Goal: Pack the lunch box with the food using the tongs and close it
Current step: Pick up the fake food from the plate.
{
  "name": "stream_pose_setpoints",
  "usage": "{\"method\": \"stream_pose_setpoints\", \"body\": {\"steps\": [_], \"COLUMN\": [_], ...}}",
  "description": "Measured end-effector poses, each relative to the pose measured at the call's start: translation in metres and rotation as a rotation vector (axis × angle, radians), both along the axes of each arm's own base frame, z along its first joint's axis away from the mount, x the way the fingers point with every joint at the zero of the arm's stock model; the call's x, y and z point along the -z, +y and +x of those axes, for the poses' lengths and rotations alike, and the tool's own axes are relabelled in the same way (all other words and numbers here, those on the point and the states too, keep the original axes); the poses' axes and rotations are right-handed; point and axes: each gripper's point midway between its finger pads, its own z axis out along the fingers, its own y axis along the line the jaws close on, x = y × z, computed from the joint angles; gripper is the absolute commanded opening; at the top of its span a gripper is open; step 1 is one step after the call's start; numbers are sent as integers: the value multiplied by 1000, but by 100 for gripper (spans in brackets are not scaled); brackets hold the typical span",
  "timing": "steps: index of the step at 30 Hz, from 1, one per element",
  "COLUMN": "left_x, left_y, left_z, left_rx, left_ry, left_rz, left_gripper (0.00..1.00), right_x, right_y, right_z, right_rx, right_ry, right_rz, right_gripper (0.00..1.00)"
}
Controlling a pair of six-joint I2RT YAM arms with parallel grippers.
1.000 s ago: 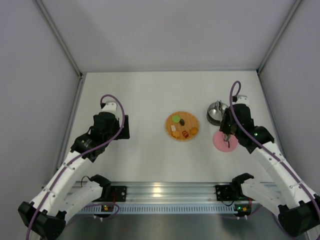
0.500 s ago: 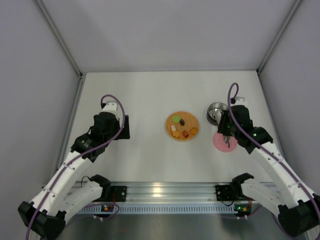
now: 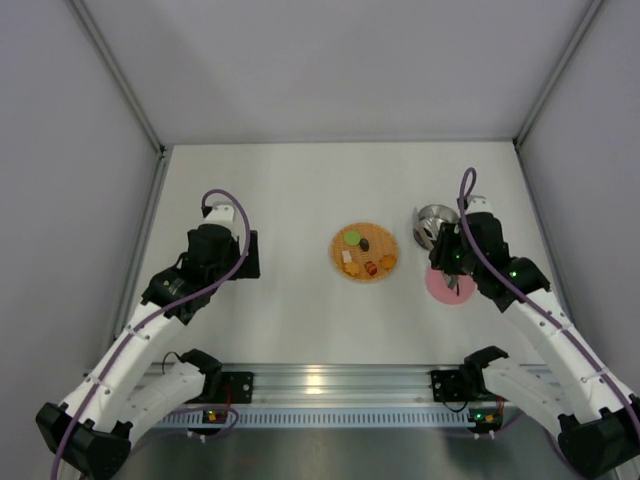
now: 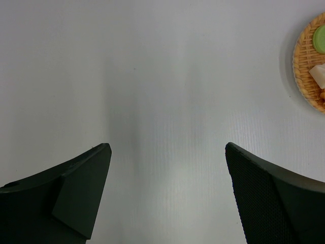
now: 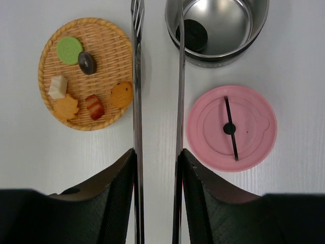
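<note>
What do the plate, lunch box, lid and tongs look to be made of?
Plate: woven bamboo or straw by its look, matte, braided rim.
Lunch box: steel, mirror-bright inside with reflections.
Lid: probably plastic, smooth matte pink, moulded rings.
Tongs: thin polished metal, silver glint.

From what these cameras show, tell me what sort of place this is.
Probably a robot test cell, not a kitchen: a white table walled by plain grey panels, the left arm and right arm mounted on a metal rail, and tiny food pieces laid on a woven plate.
</note>
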Motion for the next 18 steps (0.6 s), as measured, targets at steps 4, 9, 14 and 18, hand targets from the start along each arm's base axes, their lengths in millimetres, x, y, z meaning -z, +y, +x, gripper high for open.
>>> {"method": "stream_pose_setpoints", "body": {"steps": [4, 9, 14, 18], "left_x": [0, 0, 0, 0], "left_y": [0, 0, 0, 0], "left_z": [0, 0, 0, 0], "left_rx": [0, -1, 0, 0], "left_ry": [0, 0, 0, 0], "left_rz": [0, 0, 0, 0], "left_gripper": [99, 99, 99, 99], "right_x": [1, 12, 23, 35], "right_y": [20, 56, 74, 85], "right_z": [-7, -19, -25, -26], "right_rx": [-80, -209, -259, -283], "right_ry": [13, 60, 92, 126], "right_rz": [20, 16, -1, -24], "right_gripper": [38, 38, 39, 39]}}
